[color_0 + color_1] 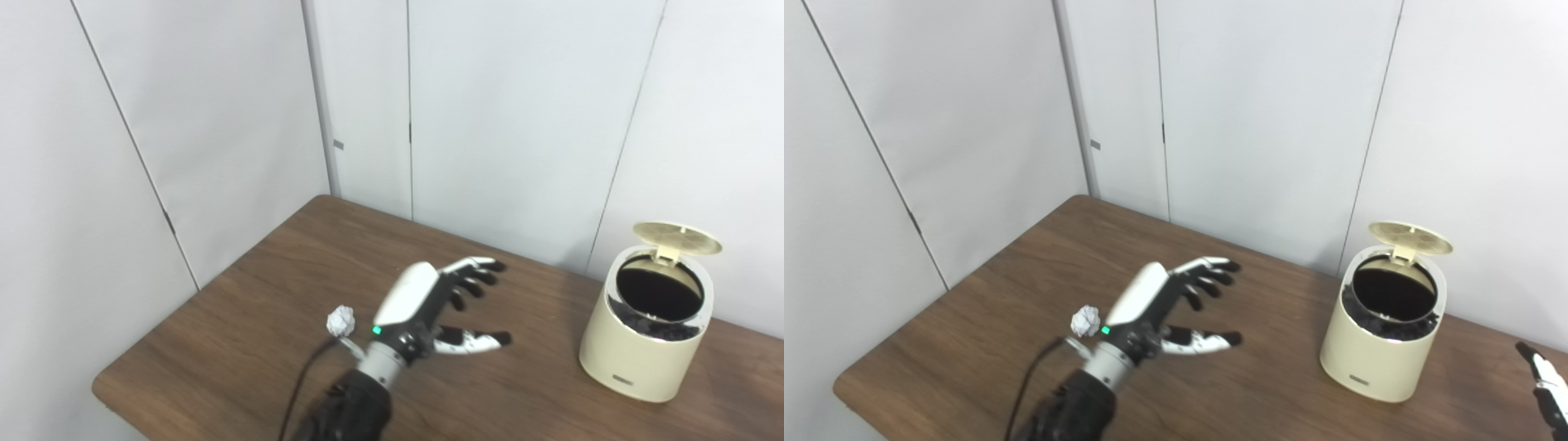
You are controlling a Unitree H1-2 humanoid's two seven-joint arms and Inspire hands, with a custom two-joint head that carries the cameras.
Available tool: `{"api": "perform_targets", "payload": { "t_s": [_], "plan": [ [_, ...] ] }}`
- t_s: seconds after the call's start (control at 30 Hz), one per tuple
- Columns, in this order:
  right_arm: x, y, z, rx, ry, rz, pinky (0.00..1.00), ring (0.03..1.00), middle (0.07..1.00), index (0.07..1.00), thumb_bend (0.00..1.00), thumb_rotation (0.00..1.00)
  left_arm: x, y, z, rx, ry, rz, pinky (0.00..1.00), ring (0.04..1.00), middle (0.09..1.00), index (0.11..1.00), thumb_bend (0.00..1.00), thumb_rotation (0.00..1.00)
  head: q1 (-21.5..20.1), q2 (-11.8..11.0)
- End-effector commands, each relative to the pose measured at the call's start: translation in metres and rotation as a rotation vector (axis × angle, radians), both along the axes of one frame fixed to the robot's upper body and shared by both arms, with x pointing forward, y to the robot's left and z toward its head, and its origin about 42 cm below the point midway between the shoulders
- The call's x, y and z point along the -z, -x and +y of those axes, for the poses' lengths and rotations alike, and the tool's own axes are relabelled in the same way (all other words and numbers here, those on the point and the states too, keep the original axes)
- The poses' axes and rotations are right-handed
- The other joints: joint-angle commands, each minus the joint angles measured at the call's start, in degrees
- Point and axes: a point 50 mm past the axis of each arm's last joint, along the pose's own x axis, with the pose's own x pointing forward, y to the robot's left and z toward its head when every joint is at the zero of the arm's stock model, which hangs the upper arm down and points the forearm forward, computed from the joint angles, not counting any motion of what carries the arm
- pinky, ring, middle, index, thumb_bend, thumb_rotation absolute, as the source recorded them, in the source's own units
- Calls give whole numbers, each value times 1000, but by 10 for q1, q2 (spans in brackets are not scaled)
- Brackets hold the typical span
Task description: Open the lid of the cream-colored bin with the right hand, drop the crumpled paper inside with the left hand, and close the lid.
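The cream-colored bin [643, 343] stands at the right of the wooden table, its round lid [677, 237] tipped up and back, showing a dark liner inside. The crumpled white paper ball [340, 321] lies on the table just left of my left wrist. My left hand [444, 303] is open and empty above the table middle, fingers spread and pointing right toward the bin. My right hand [1546, 389] shows only as fingertips at the right edge of the right eye view, right of the bin and apart from it; the fingers look spread.
White wall panels close in behind and to the left of the table [245, 343]. The table's front left corner [101, 386] is well away from the paper. A black cable [300, 386] runs along my left forearm.
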Motion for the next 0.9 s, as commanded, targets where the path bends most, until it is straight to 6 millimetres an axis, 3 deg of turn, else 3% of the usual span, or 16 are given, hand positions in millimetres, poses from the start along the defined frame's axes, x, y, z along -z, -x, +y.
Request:
{"api": "perform_targets", "payload": {
  "t_s": [0.0,0.07,0.2,0.27,0.3,0.53,0.87],
  "plan": [
    [-22,-7,1,-27,2,-86,883,991,1000,1000,800,596,-16,3,19,-42,-67,-19,546,665,747,793,710,114,1,1],
    [-23,-7,1,-25,0,-83,886,993,1000,1000,802,593,-19,5,31,-66,-101,-2,541,667,749,792,731,75,2,0],
    [-22,-9,-1,-27,1,-82,857,980,1000,1000,811,606,-28,12,52,-150,-225,54,529,665,739,772,742,88,8,0],
    [-22,-9,-1,-33,-4,-81,854,979,1000,1000,812,611,-32,15,56,-197,-295,83,523,656,738,769,747,86,9,1],
    [-22,-10,0,-36,-7,-80,857,979,1000,1000,812,615,-34,17,58,-223,-333,99,521,658,739,768,757,35,9,2],
    [-26,-13,6,-52,-4,-85,881,989,1000,1000,781,579,-42,23,75,-334,-601,202,487,650,747,764,816,50,10,1],
    [-29,-13,6,-53,10,-85,889,1000,1000,1000,748,537,-43,23,92,-418,-710,278,517,717,772,794,896,115,11,3]
  ]
}}
